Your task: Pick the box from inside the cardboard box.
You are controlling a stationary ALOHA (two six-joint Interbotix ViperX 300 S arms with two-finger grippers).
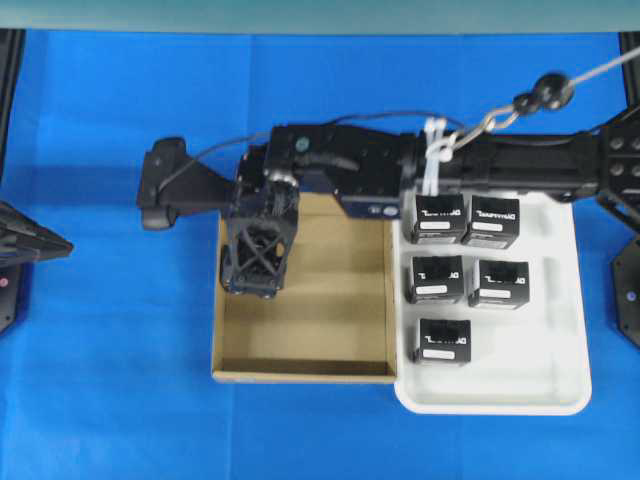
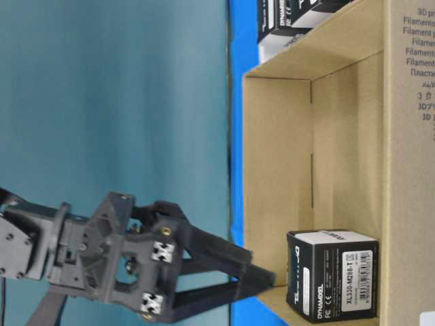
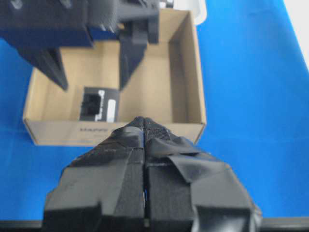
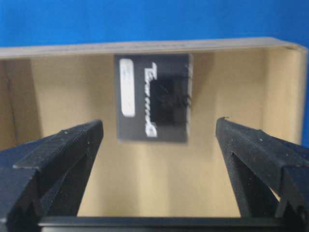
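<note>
The cardboard box [image 1: 320, 310] lies mid-table. One black box sits against its left wall, near the middle; the overhead view hides it under my right gripper [image 1: 257, 280]. The black box shows in the table-level view [image 2: 333, 275], the left wrist view [image 3: 99, 104] and the right wrist view [image 4: 153, 104]. My right gripper [image 4: 159, 123] is open and empty, its fingers [image 4: 63, 159] spread wider than the box and short of it. It hangs over the carton [image 3: 116, 133]. My left gripper [image 3: 144, 121] is shut and empty, outside the carton's left wall, at the overhead view's left edge [image 1: 60, 245].
A white tray [image 1: 540, 390] touches the carton's right wall and holds several identical black boxes [image 1: 440, 220]. The right arm [image 1: 500, 165] stretches across the tray's back edge. Blue cloth [image 1: 120, 400] covers the table.
</note>
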